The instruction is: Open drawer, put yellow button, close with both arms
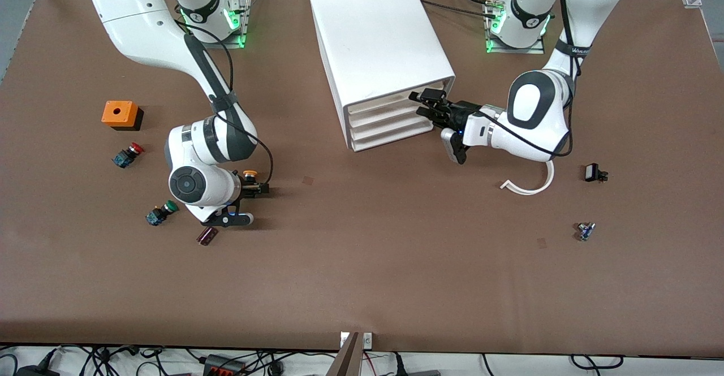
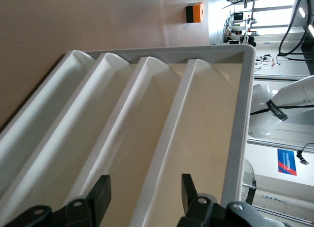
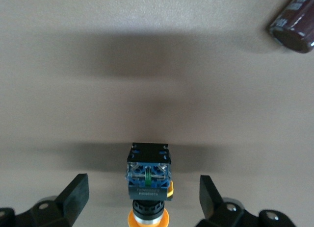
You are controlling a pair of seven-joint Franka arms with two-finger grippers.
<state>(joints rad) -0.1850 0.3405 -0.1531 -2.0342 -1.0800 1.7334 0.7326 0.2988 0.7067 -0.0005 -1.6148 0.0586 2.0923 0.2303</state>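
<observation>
Around the right gripper [image 1: 255,188] the table is busy: a green-capped button [image 1: 160,213] and a red-capped button [image 1: 128,155] lie toward the right arm's end, an orange block [image 1: 120,114] with a hole in its top sits farther from the front camera than those 2, and a dark maroon cylinder [image 1: 207,235] lies just beside the gripper, nearer the camera. None of them sits between the fingers.

Over at the cabinet [image 1: 380,53], 4 white drawers are stacked in its open face; the 3 lower ones look shut, and what they hold cannot be seen. The left gripper [image 1: 431,104] is at the top drawer [image 2: 206,138], its fingers [image 2: 100,195] narrowed onto that drawer's front lip (1 on either side of the lip, in the left wrist view). Near the left arm lie a curved white strip [image 1: 531,186] and 2 small dark parts.

The yellow button [image 3: 148,185] lies on its side on the table between the right gripper's fingers [image 3: 76,195], which stand wide apart and do not touch it. Its long axis runs along the gripper's reach, the yellow cap toward the wrist and the blue base pointing away.
</observation>
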